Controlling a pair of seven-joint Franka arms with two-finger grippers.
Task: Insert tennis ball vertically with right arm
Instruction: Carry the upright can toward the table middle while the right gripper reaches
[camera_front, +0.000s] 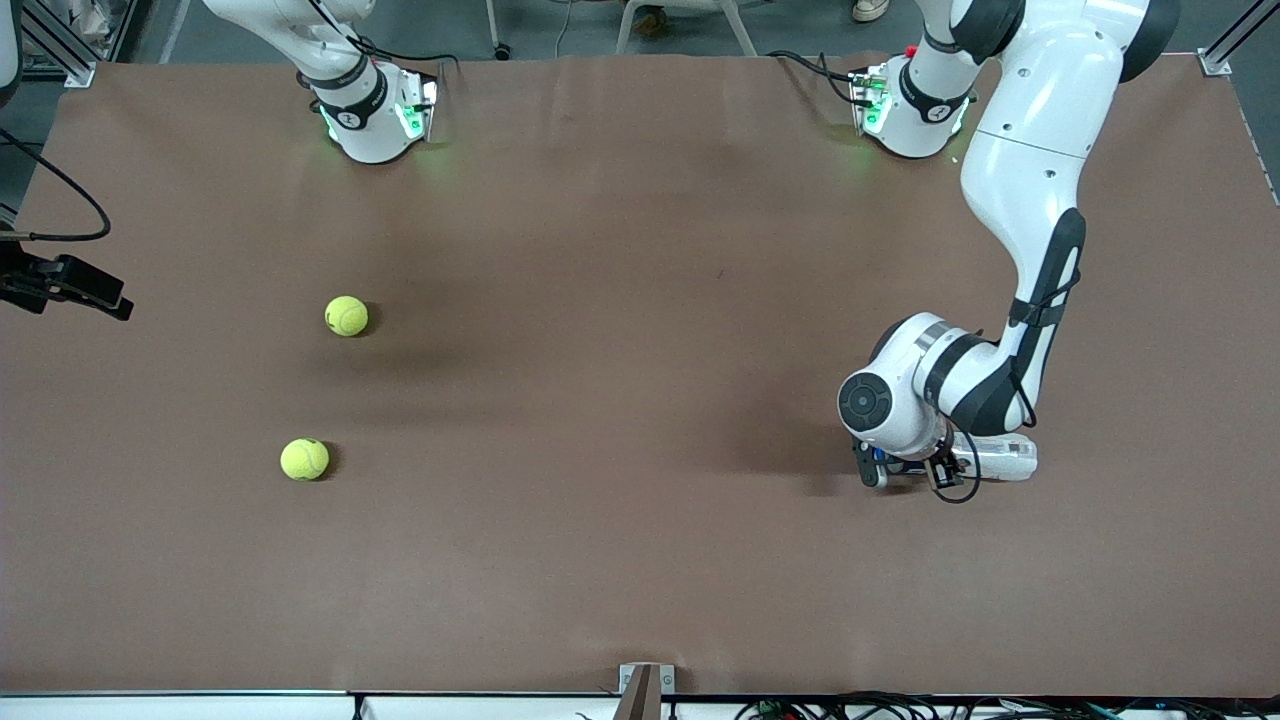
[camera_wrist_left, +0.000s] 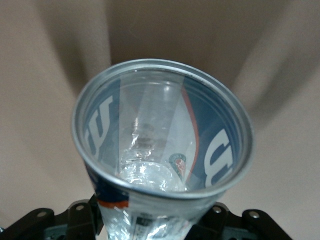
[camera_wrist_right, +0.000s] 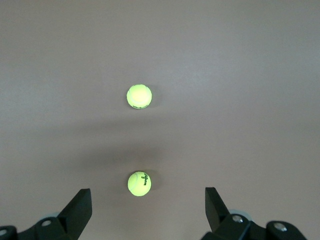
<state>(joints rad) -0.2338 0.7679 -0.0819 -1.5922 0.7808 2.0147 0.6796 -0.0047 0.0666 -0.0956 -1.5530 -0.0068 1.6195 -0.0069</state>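
On the brown paper-covered table (camera_front: 620, 520), toward the right arm's end, two fuzzy yellow-green tennis balls lie well apart: the nearer tennis ball (camera_front: 304, 459) sits closer to the front camera, the farther tennis ball (camera_front: 346, 315) closer to the robots' bases. The right gripper (camera_wrist_right: 147, 210) hangs high over them with its black fingers (camera_wrist_right: 80, 210) spread wide and nothing between them. Toward the left arm's end, the left gripper (camera_front: 905, 472) is low at the tabletop, clamped on a clear plastic ball canister with a silver rim and blue-and-orange label (camera_wrist_left: 162, 150), which lies on its side, its open mouth showing nothing inside.
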